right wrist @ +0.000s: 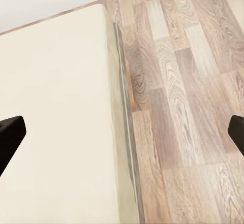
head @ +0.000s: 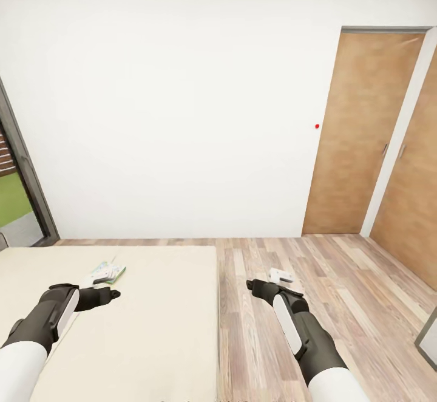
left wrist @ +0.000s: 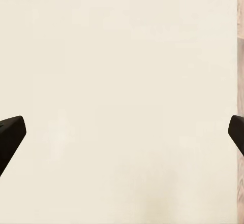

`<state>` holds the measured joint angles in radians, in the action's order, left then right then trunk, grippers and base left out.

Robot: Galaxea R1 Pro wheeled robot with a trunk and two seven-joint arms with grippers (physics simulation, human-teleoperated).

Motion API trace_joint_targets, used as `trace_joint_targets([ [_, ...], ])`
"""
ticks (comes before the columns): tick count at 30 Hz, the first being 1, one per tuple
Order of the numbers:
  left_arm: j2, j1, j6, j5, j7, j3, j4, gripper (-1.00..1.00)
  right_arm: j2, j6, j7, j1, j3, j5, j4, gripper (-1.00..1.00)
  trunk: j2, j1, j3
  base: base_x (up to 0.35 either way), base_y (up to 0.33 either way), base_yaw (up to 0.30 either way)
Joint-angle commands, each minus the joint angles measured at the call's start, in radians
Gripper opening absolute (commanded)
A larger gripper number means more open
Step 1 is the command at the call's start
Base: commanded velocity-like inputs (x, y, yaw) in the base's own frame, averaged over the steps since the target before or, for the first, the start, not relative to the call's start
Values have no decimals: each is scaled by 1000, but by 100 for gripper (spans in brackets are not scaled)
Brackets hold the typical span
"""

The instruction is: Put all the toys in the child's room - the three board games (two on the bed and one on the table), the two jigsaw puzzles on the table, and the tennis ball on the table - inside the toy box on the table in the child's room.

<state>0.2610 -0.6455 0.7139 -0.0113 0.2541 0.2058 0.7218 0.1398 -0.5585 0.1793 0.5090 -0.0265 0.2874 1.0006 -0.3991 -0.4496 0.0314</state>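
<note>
We're parked at the bed (head: 152, 329), green-edged board game (head: 109, 272) lying on it, far left, just past our left pincer (head: 112, 294). Both pincers spread wide, empty; right pincer (head: 252, 285) hangs over the floor (head: 340, 280). Thin box on soft mattress, so we'd guess fingers could skid off it.

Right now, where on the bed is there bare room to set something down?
Most of the bed is bare mattress, from the board games across to its floor-side edge. The only crowded spot is just past the left end effector, where those games lie.
</note>
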Motion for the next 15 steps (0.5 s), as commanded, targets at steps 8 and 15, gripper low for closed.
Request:
trace_joint_targets([
  [8,0,0,6,-1,4,3,1,100,0,-9,11,0,-4,10,1,100,-1,0,-14,0,0,0],
  [15,0,1,12,-2,19,21,36,100,1,-32,12,2,-5,10,2,100,-1,0,-25,0,0,0],
])
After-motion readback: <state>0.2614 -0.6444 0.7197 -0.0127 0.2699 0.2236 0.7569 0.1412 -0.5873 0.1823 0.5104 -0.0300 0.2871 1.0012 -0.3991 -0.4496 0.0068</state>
